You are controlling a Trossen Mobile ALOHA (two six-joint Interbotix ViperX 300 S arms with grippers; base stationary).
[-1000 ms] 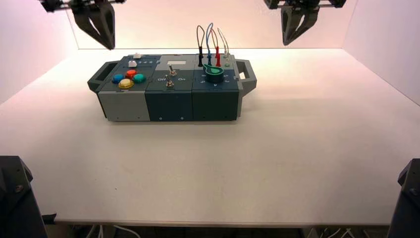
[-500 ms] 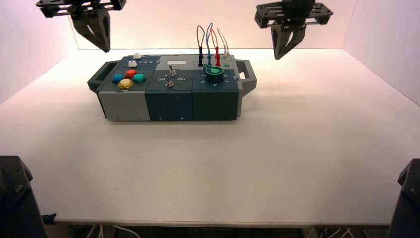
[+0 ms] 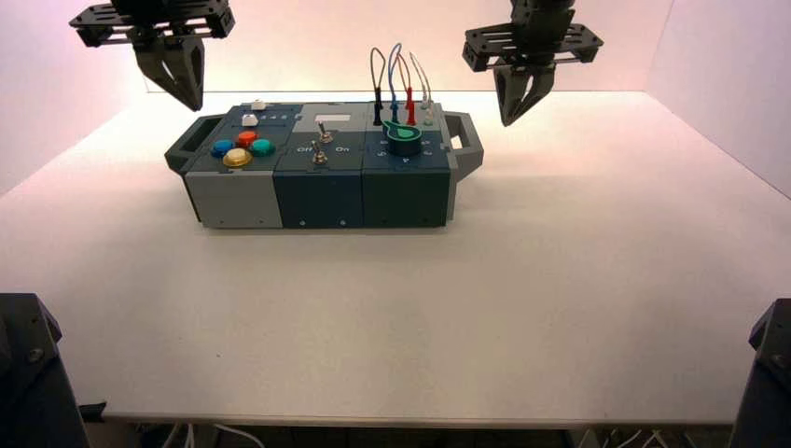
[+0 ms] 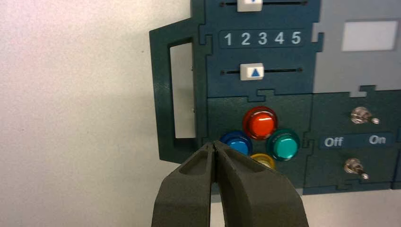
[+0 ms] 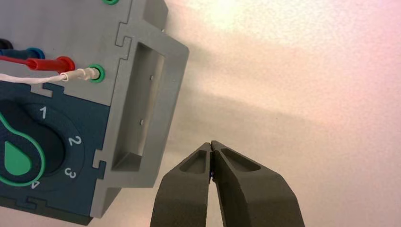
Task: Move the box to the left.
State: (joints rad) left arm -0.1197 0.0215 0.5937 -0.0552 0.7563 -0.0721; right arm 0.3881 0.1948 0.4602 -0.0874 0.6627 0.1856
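**Both grippers closed and empty above the ends of the box**

The box (image 3: 322, 168) is set on the white table (image 3: 522, 308), nearer its far edge and left of centre. The left gripper (image 3: 183, 89) is held in the air above the box's left end handle (image 4: 179, 92), fingertips pressed together with nothing between them. The right gripper (image 3: 516, 107) is held just past the right end handle (image 5: 142, 106), likewise closed and empty, clear of the box.
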